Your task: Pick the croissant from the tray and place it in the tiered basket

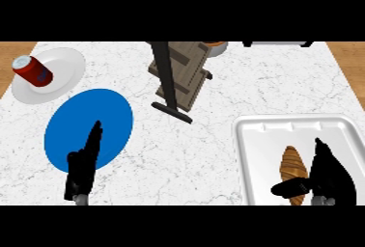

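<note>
Croissant (292,165) lying lengthwise on the white tray (257,154) at the counter's right side — not lifted. Right hand (329,176) just beside it, fingers straight, thumb reaching across its near end. Tiered basket (179,72) well apart, up near the counter's far edge. Left hand (82,164) open over the blue plate (107,111) — fingers straight. Red can (31,70) on white plate (68,65), far left.
</note>
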You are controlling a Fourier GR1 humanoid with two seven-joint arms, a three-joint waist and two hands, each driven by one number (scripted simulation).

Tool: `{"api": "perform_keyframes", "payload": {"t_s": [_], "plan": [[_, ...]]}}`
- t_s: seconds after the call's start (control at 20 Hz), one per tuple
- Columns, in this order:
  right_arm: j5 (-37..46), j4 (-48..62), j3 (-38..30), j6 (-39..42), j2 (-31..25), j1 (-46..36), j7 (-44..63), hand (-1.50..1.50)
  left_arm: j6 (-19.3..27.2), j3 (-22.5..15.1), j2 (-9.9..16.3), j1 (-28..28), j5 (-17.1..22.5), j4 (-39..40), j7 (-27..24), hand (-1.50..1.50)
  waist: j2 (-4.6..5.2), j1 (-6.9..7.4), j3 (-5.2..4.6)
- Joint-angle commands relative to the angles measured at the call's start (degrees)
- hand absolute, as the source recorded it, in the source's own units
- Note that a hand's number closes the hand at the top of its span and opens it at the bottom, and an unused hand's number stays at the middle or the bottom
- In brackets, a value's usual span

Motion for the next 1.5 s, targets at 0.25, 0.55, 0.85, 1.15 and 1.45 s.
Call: {"api": "perform_keyframes", "payload": {"t_s": [0.25, 0.55, 0.85, 1.15, 1.45], "plan": [[0.8, 2.8, -3.1, 7.5, 4.4, -2.8, 9.6, -1.5, -1.7, 1.2, -0.3, 1.7, 1.0, 2.4, -1.3, 0.0, 0.1, -0.22, -0.14], [-1.4, 8.0, -8.2, 8.3, 6.1, -3.4, 5.8, -1.5, -1.0, -0.1, -1.6, 3.8, -0.6, 1.8, -3.3, 0.0, 0.12, -0.03, -0.11], [-0.1, 4.7, -8.4, 9.0, 8.5, 0.8, 3.9, -1.5, 0.1, -0.3, -2.4, 2.9, -2.1, 0.0, -0.3, 0.0, 0.0, -0.47, -0.1], [2.8, 12.3, -10.2, 6.0, 10.8, -2.3, 0.8, 1.5, -2.9, 3.0, -1.5, 1.2, -0.6, 4.0, -4.0, 0.0, 0.11, -0.33, -0.1], [2.8, 13.6, -12.5, 5.9, 8.8, -2.5, -6.8, 1.5, -1.8, 1.2, -4.2, 3.7, -2.8, 0.2, -2.3, 0.0, 0.05, -0.32, -0.08]]}}
